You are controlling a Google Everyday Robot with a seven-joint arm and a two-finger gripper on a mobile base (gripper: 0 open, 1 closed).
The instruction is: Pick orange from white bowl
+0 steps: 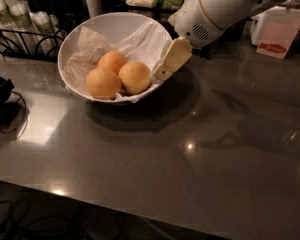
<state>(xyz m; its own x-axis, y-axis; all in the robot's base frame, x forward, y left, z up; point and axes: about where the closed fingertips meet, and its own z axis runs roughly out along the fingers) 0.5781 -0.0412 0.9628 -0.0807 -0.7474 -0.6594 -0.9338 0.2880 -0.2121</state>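
The white bowl (90,26) stands tilted on the dark table at the upper left, lined with crumpled white paper. Three oranges lie in it. The orange (135,76) on the right is the palest and most yellow. Two deeper-orange fruits lie beside it, one at the front left (103,83) and one behind (112,61). My gripper (161,73) hangs from the white arm at the upper right. Its cream tip is at the bowl's right rim, just right of the pale orange and close to it. It holds nothing that I can see.
A black wire rack (20,34) with cups stands behind the bowl at the left. A black object with a cable (0,91) lies at the left edge. A white box with a red label (277,34) stands at the back right. The table's front edge runs along the bottom.
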